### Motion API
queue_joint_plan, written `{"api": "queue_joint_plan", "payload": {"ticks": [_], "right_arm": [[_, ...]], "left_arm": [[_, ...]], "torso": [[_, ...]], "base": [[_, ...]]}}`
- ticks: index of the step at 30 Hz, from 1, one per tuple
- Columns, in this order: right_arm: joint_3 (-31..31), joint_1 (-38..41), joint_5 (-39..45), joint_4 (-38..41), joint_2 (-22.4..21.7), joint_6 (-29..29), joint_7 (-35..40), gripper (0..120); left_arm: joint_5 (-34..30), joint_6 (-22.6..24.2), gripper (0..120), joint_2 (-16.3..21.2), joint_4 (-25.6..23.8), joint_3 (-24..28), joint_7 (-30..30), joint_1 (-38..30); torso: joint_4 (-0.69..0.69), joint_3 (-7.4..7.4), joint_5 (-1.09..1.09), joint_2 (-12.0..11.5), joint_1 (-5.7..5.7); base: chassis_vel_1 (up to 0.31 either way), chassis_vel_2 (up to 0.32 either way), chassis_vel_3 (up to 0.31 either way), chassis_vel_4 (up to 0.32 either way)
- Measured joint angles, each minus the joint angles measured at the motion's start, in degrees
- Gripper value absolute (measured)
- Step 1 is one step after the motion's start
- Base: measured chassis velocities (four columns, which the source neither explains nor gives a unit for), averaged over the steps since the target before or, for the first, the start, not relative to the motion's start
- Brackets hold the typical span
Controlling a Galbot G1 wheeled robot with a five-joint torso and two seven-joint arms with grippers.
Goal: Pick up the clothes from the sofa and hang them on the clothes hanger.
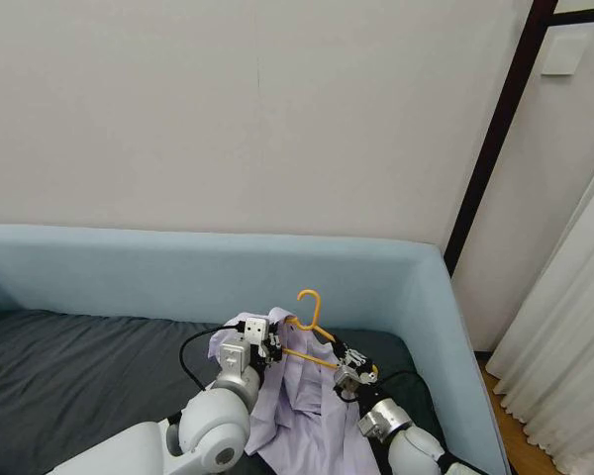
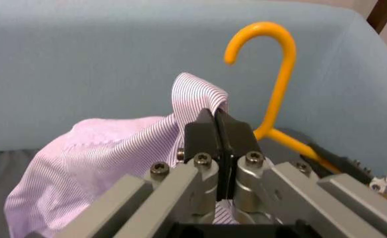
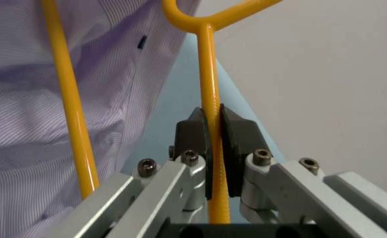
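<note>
Task midway: lilac striped shirt (image 1: 297,406) held up over the right end of the sofa (image 1: 129,272), a fold pinched in the closed left gripper (image 2: 215,119), right gripper (image 3: 211,116) clamped on the yellow hanger (image 2: 285,74) arm; shirt apparently part-threaded, full seating outstanding.

Pale lilac with fine dark pinstripes on shirt (image 1: 297,416). Plain orange-yellow on hanger (image 2: 284,74). Light blue on sofa (image 1: 178,272) back and side, dark grey on seat. Plain off-white wall (image 1: 228,109). Dark brown door frame (image 1: 495,139). White curtain (image 1: 574,376). Black pads, silver metal and dark screws on left gripper (image 2: 215,124) and right gripper (image 3: 209,124). White and silver-grey arms (image 1: 213,421), black cable (image 1: 182,354).
</note>
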Motion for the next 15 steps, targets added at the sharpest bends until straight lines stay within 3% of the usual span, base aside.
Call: {"api": "queue_joint_plan", "payload": {"ticks": [9,15], "right_arm": [[-1.23,0.47,-0.01,1.11,-0.22,-0.02,-1.65,4],[-1.77,0.75,4.79,3.42,-0.20,-2.74,-1.41,4]], "left_arm": [[0.87,0.38,0,-0.93,0.25,0.17,-0.29,0.40],[3.74,0.58,0,0.02,-1.67,0.97,-0.06,4.11]], "torso": [[0.00,-0.01,-0.01,0.00,0.00],[-0.01,-0.01,-0.01,0.00,0.00]], "base": [[0.000,0.000,0.000,0.000],[0.000,0.000,0.000,0.000]]}}
